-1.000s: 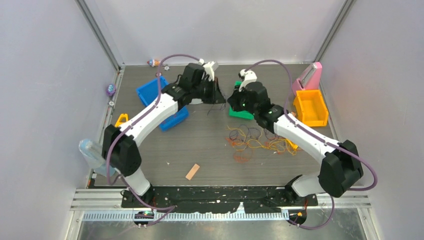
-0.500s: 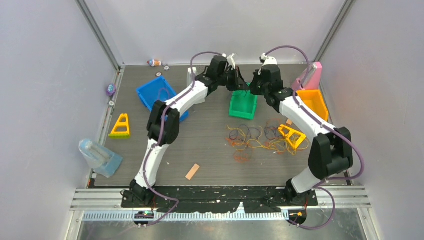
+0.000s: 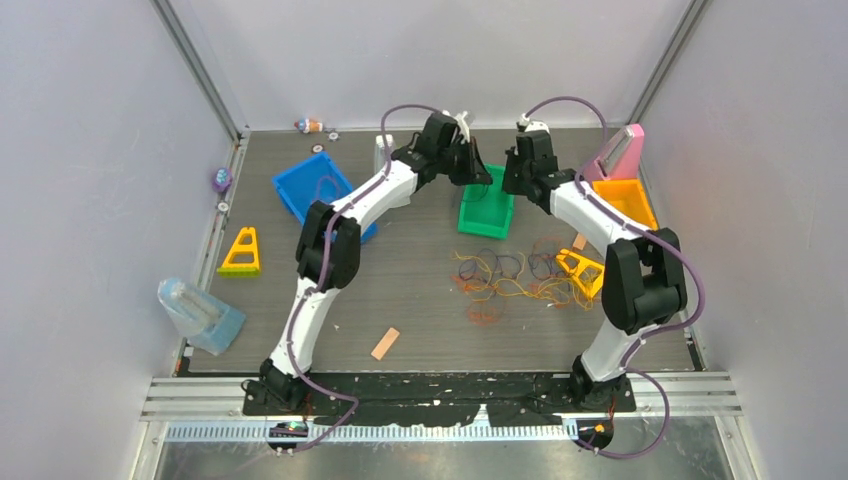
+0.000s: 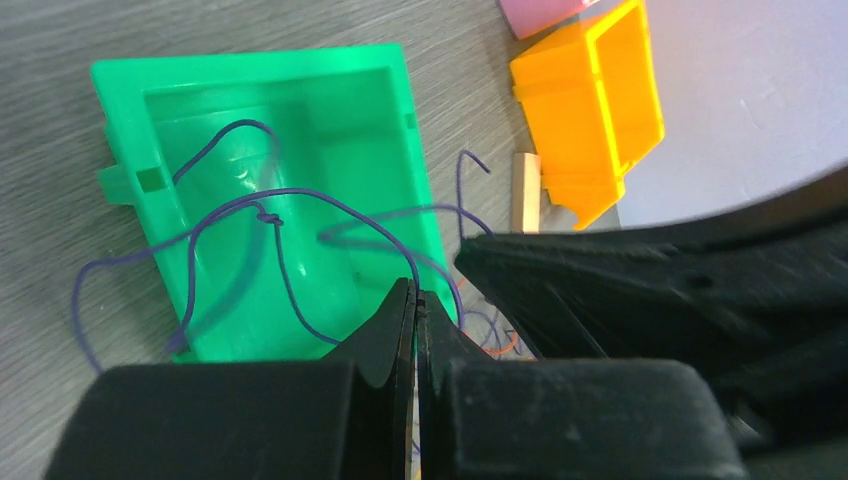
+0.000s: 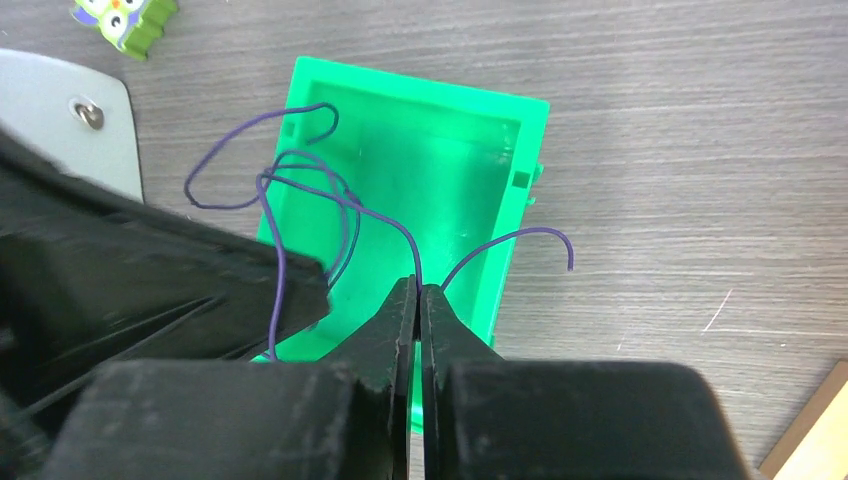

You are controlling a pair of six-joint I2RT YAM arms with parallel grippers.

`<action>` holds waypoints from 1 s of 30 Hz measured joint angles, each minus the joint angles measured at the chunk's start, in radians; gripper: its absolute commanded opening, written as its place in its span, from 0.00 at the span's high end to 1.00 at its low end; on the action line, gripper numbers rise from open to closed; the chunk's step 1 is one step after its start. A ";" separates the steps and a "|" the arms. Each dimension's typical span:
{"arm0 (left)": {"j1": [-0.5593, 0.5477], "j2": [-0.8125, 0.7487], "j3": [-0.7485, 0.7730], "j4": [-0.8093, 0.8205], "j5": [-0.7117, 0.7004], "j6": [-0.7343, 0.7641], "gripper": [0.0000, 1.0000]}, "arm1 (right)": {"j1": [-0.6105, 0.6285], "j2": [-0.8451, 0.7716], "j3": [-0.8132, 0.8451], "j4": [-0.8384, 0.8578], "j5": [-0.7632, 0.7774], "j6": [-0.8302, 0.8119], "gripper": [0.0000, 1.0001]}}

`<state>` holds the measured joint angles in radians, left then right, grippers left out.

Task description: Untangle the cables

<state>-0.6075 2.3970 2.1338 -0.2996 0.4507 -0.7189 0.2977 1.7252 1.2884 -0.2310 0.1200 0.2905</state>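
Now left gripper point(image 4: 415, 300) and right gripper point(image 5: 418, 290) both pinch the limp, light purple cable point(image 5: 535, 230); grip near its knot point(image 4: 268, 217).

The green bin point(image 4: 250, 72) is of moulded plastic, smooth and glossy. The orange bin point(image 4: 560, 95) is of the same kind of plastic, with a little less shine. The table point(image 5: 680, 120) has a grey wood-grain surface, matt, with fine streaks. The purple cable point(image 4: 265, 214) looks like a thin wire with a smooth coating. The left gripper point(image 4: 416, 300) and the right gripper point(image 5: 419, 292) are of black plastic, matt and slightly grainy. The grey plate point(image 5: 60, 110) seems metal, smooth, with a bright screw point(image 5: 92, 115). The stick point(image 4: 526, 190) is pale bare wood.
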 measured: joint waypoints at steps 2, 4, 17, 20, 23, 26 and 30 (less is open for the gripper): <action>-0.004 -0.046 -0.007 -0.024 -0.026 0.027 1.00 | -0.005 -0.012 0.010 -0.003 -0.001 0.000 0.95; -0.010 -0.094 -0.007 -0.029 -0.037 0.042 1.00 | -0.008 -0.039 0.018 -0.006 -0.001 -0.001 0.95; -0.059 -0.060 0.032 0.098 0.045 -0.098 1.00 | -0.040 -0.158 0.106 -0.029 0.021 -0.023 0.95; -0.050 -0.013 0.026 0.078 0.032 -0.114 1.00 | -0.041 -0.124 0.106 -0.028 0.013 -0.023 0.95; -0.031 0.013 0.022 0.022 -0.002 -0.112 1.00 | -0.041 -0.064 0.105 -0.024 -0.013 -0.022 0.95; -0.011 0.018 0.022 -0.049 -0.040 -0.103 1.00 | -0.041 0.006 0.105 -0.025 -0.046 -0.017 0.95; 0.006 0.017 0.024 -0.136 -0.098 -0.064 0.97 | -0.041 0.100 0.106 -0.041 -0.077 -0.004 0.95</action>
<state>-0.6014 2.4142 2.1578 -0.4358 0.3527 -0.7826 0.2569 1.8252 1.3949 -0.2718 0.0433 0.2867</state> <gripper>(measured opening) 0.008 0.071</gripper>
